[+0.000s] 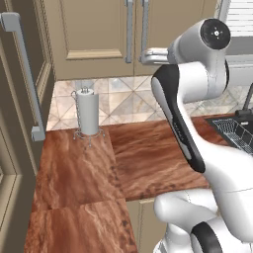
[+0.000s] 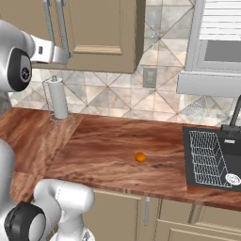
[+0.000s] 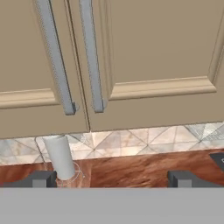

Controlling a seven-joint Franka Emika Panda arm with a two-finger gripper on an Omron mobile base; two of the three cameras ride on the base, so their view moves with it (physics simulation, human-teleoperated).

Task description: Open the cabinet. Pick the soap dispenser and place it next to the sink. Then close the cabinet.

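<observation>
The beige double-door cabinet [image 1: 94,34] [image 2: 101,28] [image 3: 157,52] hangs shut above the counter. Its two grey bar handles [image 3: 54,57] [image 3: 92,57] meet at the middle seam. My gripper [image 1: 144,58] [image 2: 66,56] [image 3: 111,178] hovers just in front of the lower ends of those handles, a little below them and touching neither. It is open, with its fingertips [image 3: 41,178] wide apart and nothing between them. The soap dispenser is hidden. The dark sink [image 1: 232,131] [image 2: 209,157] with its wire rack lies at the right end of the counter.
A white paper towel roll [image 1: 89,112] [image 2: 58,99] [image 3: 60,156] stands on a wire stand under the left door. A small orange ball [image 2: 140,157] lies mid-counter. A tall beige cabinet [image 1: 20,99] walls off the left. A dark faucet [image 2: 235,117] rises behind the sink.
</observation>
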